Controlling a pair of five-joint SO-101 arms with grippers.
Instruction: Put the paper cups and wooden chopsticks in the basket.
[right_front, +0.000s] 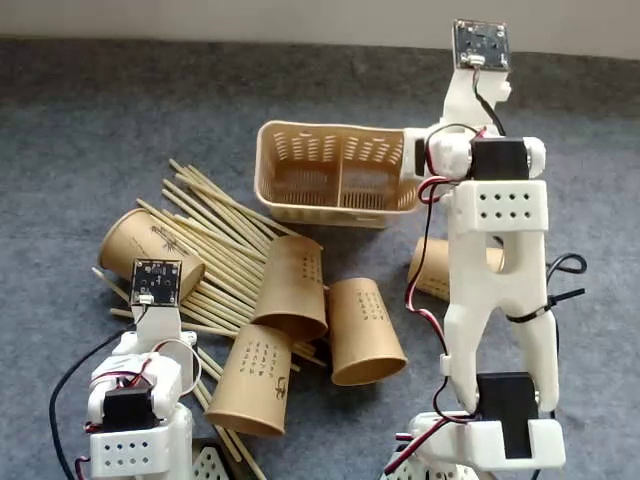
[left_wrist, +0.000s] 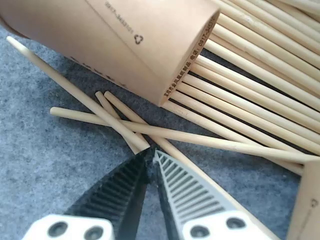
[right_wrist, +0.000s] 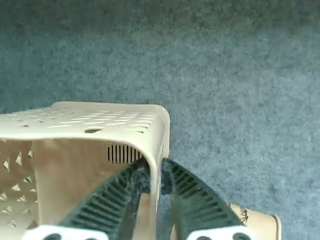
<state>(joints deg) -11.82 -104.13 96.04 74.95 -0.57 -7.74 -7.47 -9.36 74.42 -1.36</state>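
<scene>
A beige basket (right_front: 330, 128) stands at the back middle of the grey mat. My right gripper (right_wrist: 154, 176) is opening at the basket's wall (right_wrist: 90, 130), one finger inside and one outside, at the right-hand end in the high view. Several paper cups lie on their sides: one at the left (right_front: 140, 245), three in the middle (right_front: 292, 285) (right_front: 260, 380) (right_front: 362, 330), one behind the right arm (right_front: 435, 268). A heap of wooden chopsticks (right_front: 215, 240) lies among them. My left gripper (left_wrist: 151, 155) is shut, its tips touching the end of a loose chopstick (left_wrist: 80, 95) beside a cup (left_wrist: 125, 35).
The right arm (right_front: 497, 230) stretches over the mat's right side, above one cup. A cup's rim (right_wrist: 255, 220) shows just behind the right gripper. Bare grey mat (right_front: 90, 130) lies left of and behind the basket.
</scene>
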